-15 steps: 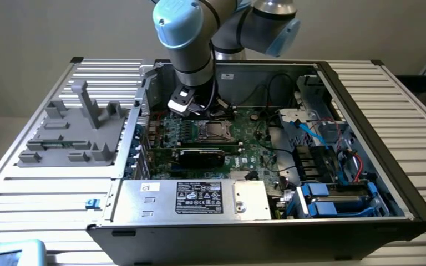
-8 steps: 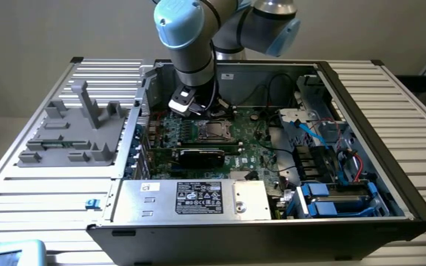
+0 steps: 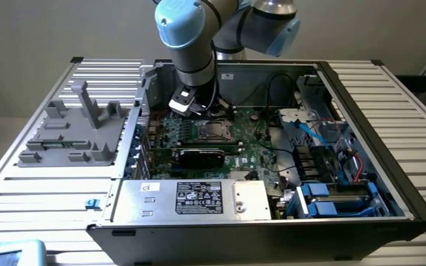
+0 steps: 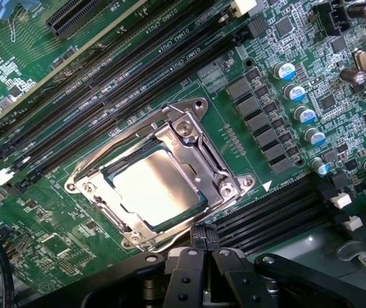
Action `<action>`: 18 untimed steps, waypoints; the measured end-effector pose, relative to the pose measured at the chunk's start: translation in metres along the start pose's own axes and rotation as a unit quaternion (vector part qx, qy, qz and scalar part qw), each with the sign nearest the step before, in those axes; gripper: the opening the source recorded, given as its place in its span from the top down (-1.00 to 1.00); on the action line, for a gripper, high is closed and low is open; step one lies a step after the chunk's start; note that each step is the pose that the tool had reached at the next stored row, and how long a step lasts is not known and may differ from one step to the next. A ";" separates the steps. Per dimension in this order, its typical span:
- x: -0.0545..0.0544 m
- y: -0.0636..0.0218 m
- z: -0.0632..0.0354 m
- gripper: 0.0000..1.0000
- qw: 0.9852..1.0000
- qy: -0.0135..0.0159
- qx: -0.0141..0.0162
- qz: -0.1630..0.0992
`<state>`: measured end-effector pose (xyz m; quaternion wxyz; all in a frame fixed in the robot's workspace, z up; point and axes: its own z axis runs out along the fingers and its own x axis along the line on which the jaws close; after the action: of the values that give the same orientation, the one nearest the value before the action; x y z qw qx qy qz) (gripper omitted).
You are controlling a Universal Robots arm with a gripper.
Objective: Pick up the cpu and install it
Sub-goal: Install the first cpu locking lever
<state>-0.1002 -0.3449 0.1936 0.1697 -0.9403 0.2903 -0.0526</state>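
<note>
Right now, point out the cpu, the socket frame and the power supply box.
cpu (image 4: 154,189): wrist view, middle of its silver top.
socket frame (image 4: 212,160): wrist view, one metal side bar.
power supply box (image 3: 197,198): exterior view, its label.

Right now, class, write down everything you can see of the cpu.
The cpu is a flat, square chip with a dull silver-grey metal top that catches a soft glare. It lies level in its socket on the green motherboard, with a silver metal frame around its edges. Nothing rests on its top. The gripper is shut, holds nothing and sits just beside the frame. Whether the frame clamps the chip cannot be told.
</note>
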 end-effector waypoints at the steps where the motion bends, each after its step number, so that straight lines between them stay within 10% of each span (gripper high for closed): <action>1: 0.000 0.0000 -0.0001 0.77 1.000 0.000 0.000 0.000; 18: 0.005 -0.0029 -0.0001 0.77 1.000 -0.003 -0.003 0.001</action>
<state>-0.0946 -0.3455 0.1948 0.1679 -0.9406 0.2911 -0.0485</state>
